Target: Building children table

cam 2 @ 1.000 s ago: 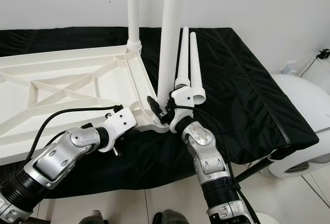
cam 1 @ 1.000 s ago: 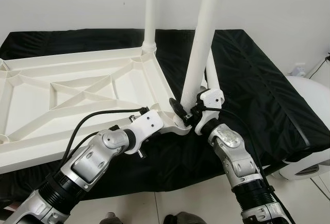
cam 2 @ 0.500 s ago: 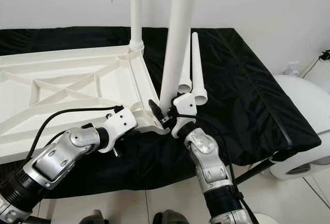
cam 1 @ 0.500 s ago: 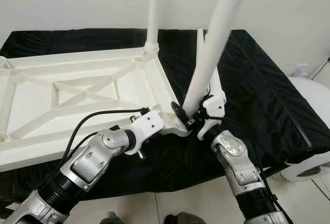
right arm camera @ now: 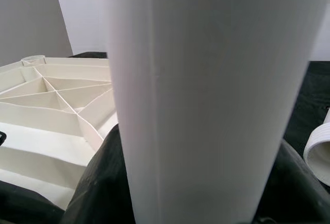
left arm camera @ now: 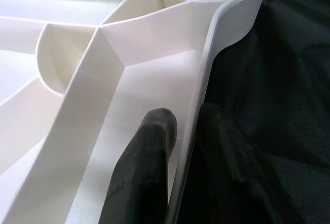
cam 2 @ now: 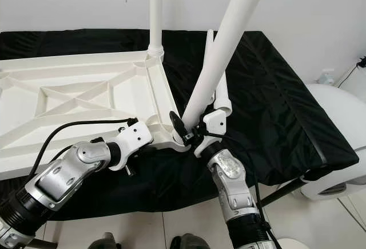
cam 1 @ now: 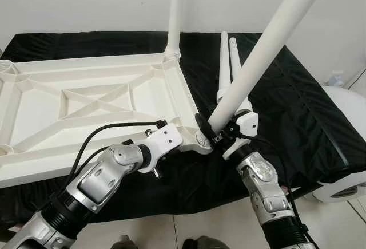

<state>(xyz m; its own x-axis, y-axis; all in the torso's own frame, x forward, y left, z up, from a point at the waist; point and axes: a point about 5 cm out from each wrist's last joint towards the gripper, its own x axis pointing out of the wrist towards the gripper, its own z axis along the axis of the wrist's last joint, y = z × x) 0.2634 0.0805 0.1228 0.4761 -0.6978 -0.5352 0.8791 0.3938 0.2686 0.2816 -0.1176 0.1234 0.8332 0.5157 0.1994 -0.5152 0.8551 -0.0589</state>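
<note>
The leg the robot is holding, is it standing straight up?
No, the leg held by the right gripper leans far toward the robot's right, while the fitted leg stands upright.

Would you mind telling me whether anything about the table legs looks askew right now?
Yes. The leg held by the right gripper at the tabletop's near corner socket leans sharply to the right, while the fitted leg at the far corner stands upright.

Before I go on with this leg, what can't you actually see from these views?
- Held leg: top cut off by the head views' upper edge.
- Near corner socket: whether the threads have caught is hidden by the right gripper.
- Mounted leg: top cut off likewise.
- Loose legs: lower ends hidden behind the held leg.
</note>
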